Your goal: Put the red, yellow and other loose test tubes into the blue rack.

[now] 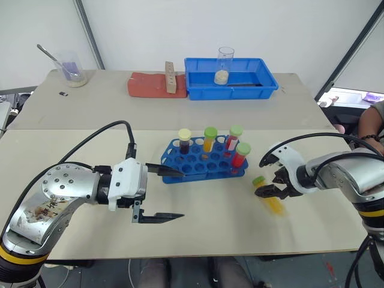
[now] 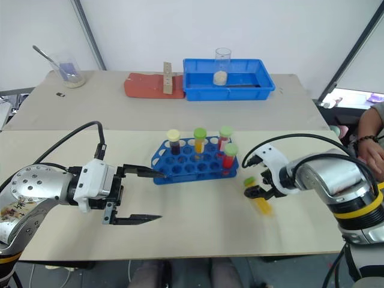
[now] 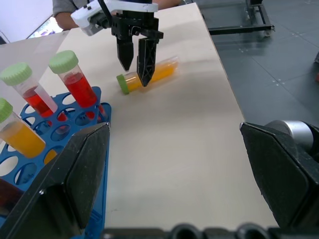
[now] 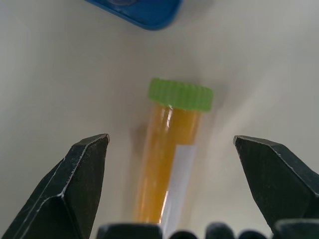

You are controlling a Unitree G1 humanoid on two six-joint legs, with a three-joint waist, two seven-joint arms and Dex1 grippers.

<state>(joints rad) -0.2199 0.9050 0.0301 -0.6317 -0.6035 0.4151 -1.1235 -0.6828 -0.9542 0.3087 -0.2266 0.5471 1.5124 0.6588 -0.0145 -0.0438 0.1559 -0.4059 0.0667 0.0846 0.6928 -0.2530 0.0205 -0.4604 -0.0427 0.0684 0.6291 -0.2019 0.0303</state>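
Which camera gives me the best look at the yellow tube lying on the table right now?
The right wrist view: the yellow tube lies close up between the open fingers of the right gripper, green cap and label plain. The left wrist view shows both its ends but farther off; both eye views show it beside the blue rack, partly hidden.

The loose yellow tube (image 1: 270,200) is blurred and partly hidden behind the right hand (image 1: 271,191).

Yellow-orange tube (image 1: 268,197) flat on table, beside blue rack (image 1: 204,161).
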